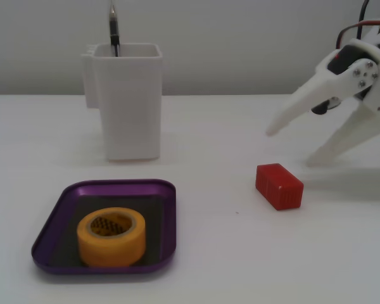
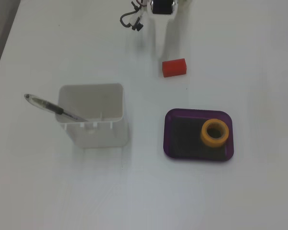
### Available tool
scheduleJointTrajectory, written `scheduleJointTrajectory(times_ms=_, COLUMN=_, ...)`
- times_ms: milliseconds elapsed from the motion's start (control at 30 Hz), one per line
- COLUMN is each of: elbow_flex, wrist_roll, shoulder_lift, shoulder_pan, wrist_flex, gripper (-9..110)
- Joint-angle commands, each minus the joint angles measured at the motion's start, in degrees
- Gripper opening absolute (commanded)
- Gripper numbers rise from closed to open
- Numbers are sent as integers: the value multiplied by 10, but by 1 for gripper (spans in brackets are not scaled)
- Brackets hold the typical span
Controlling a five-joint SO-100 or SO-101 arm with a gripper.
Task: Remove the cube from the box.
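The red cube [image 1: 278, 185] lies on the white table, outside the purple box [image 1: 170, 218] and well to its right. From above, the cube [image 2: 174, 67] sits apart from the box [image 2: 198, 111], closer to the arm's end of the table. My gripper [image 1: 290, 147] is open and holds nothing. It hangs low, just above and to the right of the cube in the side fixed view. In the top fixed view the gripper [image 2: 161, 48] points down beside the cube's left end.
A yellow tape roll [image 1: 111, 237] stands inside the box, at its right end in the top fixed view [image 2: 215, 132]. A tall white container [image 1: 128, 101] with a pen [image 2: 53, 108] in it stands behind the box.
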Motion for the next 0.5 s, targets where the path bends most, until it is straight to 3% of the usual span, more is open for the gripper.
scheduleJointTrajectory(times_ms=0, elbow_flex=11, wrist_roll=62, shoulder_lift=11, shoulder_pan=-18, wrist_flex=3, gripper=22)
scheduleJointTrajectory(times_ms=167, elbow_flex=16, wrist_roll=72, shoulder_lift=11, shoulder_pan=-18, wrist_flex=6, gripper=20)
scheduleJointTrajectory(times_ms=333, elbow_flex=16, wrist_roll=70, shoulder_lift=10, shoulder_pan=-19, wrist_flex=10, gripper=-2)
scheduleJointTrajectory(times_ms=467, elbow_flex=16, wrist_roll=50, shoulder_lift=10, shoulder_pan=-20, wrist_flex=21, gripper=-1)
